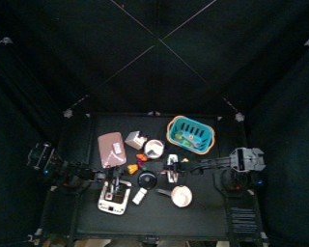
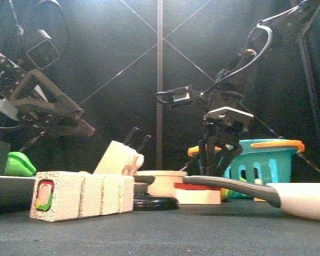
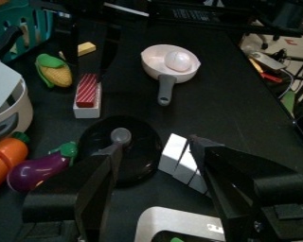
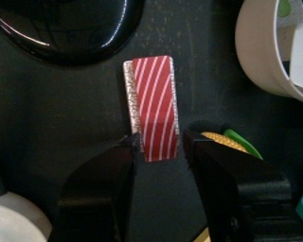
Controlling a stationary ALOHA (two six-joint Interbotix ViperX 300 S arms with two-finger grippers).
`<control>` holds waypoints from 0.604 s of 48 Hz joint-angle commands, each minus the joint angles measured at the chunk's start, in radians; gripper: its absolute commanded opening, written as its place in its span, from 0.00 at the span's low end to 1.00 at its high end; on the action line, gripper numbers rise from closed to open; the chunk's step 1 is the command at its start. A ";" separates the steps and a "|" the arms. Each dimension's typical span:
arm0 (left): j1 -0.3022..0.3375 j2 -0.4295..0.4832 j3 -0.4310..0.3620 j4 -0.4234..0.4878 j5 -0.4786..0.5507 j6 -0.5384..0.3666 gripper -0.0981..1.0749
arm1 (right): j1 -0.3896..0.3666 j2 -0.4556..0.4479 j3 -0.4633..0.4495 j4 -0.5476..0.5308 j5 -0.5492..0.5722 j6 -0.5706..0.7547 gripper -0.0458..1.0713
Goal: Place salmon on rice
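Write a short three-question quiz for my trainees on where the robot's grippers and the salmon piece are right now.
1. Fill in: the left gripper hangs with its jaws ___ (open or shut).
2. True or false: the flat red-and-white striped salmon slice lies inside the turquoise plastic basket.
3. Which gripper is directly over the salmon slice? A) left gripper B) right gripper C) neither

Key: 1 open; 2 false, it lies on the table outside the basket; 3 B.
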 commanded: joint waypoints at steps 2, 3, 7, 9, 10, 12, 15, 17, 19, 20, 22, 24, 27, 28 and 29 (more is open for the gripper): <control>-0.002 -0.002 -0.009 -0.002 -0.003 0.000 0.88 | -0.005 -0.031 -0.035 -0.003 0.002 0.000 0.74; -0.002 -0.002 -0.009 -0.002 -0.003 0.000 0.88 | -0.005 -0.032 -0.038 -0.003 0.002 0.000 0.74; -0.002 -0.002 -0.009 -0.002 -0.003 0.000 0.88 | 0.002 -0.037 -0.046 -0.005 0.002 -0.003 0.73; -0.002 -0.002 -0.009 -0.002 -0.003 0.000 0.88 | 0.002 -0.038 -0.051 -0.011 0.002 -0.005 0.72; -0.002 -0.002 -0.009 -0.002 -0.003 0.000 0.88 | 0.003 -0.038 -0.052 -0.017 0.003 -0.005 0.72; -0.002 -0.002 -0.009 -0.002 -0.003 0.000 0.88 | 0.005 -0.038 -0.055 -0.026 0.003 -0.005 0.70; -0.002 -0.002 -0.009 -0.002 -0.003 0.000 0.88 | 0.009 -0.038 -0.058 -0.037 0.006 -0.002 0.67; -0.002 -0.002 -0.009 -0.002 -0.003 0.000 0.88 | 0.009 -0.038 -0.060 -0.038 0.006 -0.002 0.64; -0.002 -0.002 -0.009 -0.002 -0.003 0.000 0.88 | 0.009 -0.038 -0.061 -0.038 0.006 0.000 0.60; -0.002 -0.002 -0.009 -0.002 -0.003 0.000 0.88 | 0.009 -0.038 -0.061 -0.038 0.006 0.000 0.58; -0.002 -0.002 -0.009 -0.002 -0.002 0.000 0.88 | 0.009 -0.038 -0.063 -0.037 0.005 0.002 0.55; -0.002 -0.002 -0.009 -0.002 -0.003 0.000 0.88 | 0.008 -0.038 -0.063 -0.037 0.002 0.005 0.53; -0.002 -0.002 -0.009 -0.002 -0.003 0.000 0.88 | 0.009 -0.037 -0.066 -0.035 -0.002 0.006 0.49; -0.002 -0.002 -0.011 -0.002 -0.003 0.000 0.88 | 0.009 -0.035 -0.066 -0.034 -0.005 0.006 0.49; -0.002 -0.002 -0.011 -0.002 -0.003 0.000 0.88 | 0.009 -0.035 -0.066 -0.032 -0.006 0.006 0.49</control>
